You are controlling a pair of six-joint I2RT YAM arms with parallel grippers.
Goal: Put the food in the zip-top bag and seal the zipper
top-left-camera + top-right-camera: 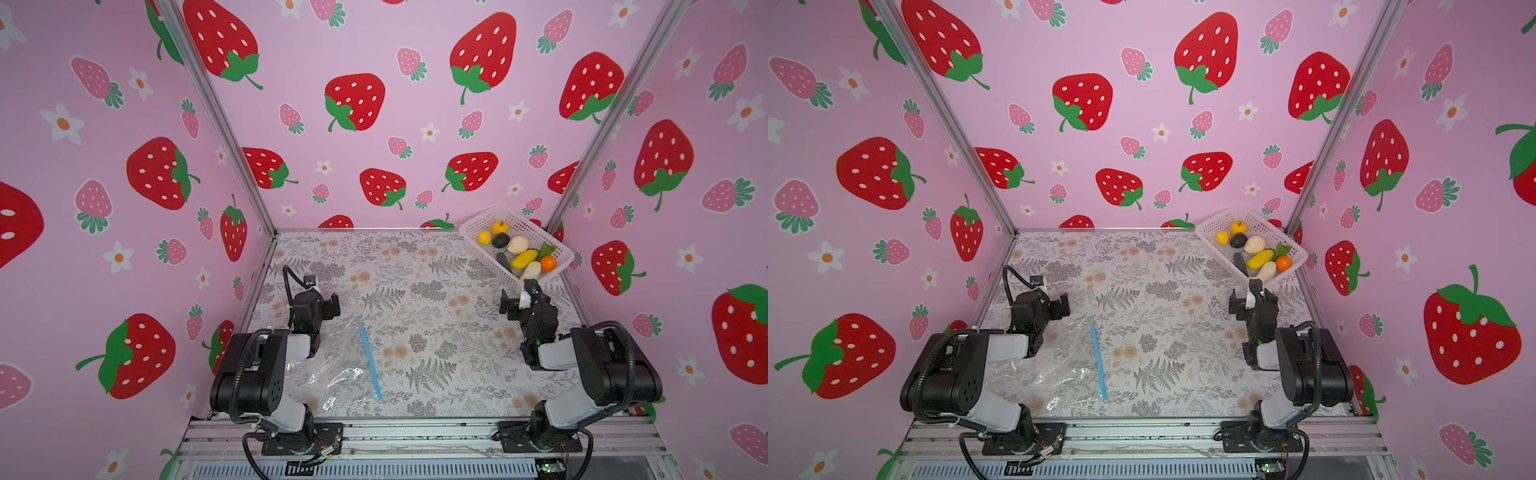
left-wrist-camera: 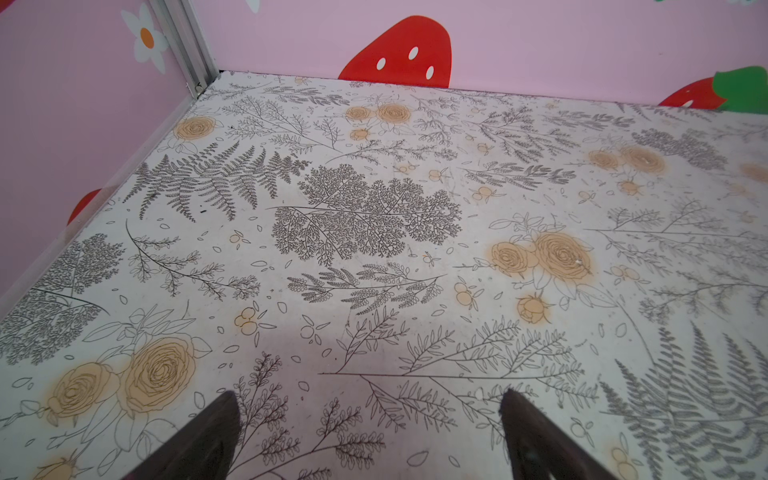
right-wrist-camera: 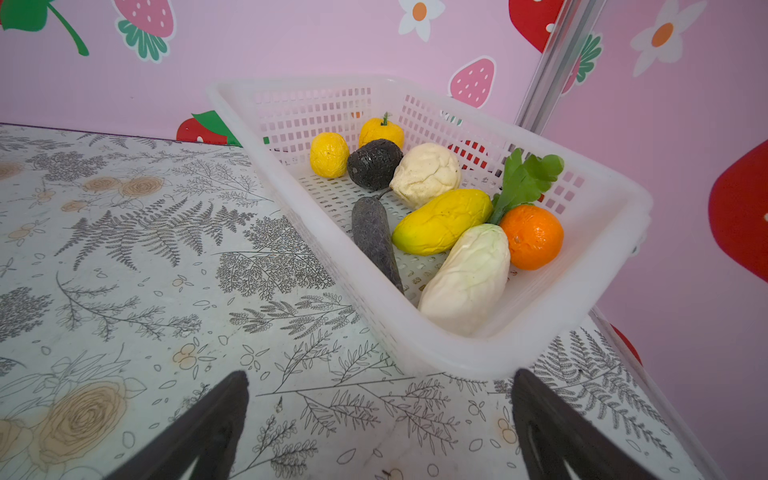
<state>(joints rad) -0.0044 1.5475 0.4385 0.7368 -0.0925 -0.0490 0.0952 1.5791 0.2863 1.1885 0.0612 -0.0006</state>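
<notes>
The food [image 3: 442,222] is a pile of yellow, orange, cream-white, dark and green leafy toy pieces in a white basket [image 3: 457,359], seen at the back right in both top views [image 1: 524,258] [image 1: 1259,258]. The zip-top bag [image 1: 332,365] [image 1: 1059,365] lies flat and crinkled at the front left, partly under my left arm. Its zipper [image 1: 369,357] [image 1: 1097,357] is the light blue strip along the edge facing the table's middle. My left gripper [image 1: 333,305] [image 2: 370,395] hovers open beyond the bag, over bare tabletop. My right gripper [image 1: 505,303] [image 3: 380,374] is open just short of the basket's near corner.
The basket [image 1: 482,217] sits angled in the back right corner against the pink strawberry walls. Aluminium posts [image 1: 216,116] mark the back corners. A metal rail [image 1: 415,436] with both arm bases runs along the front edge.
</notes>
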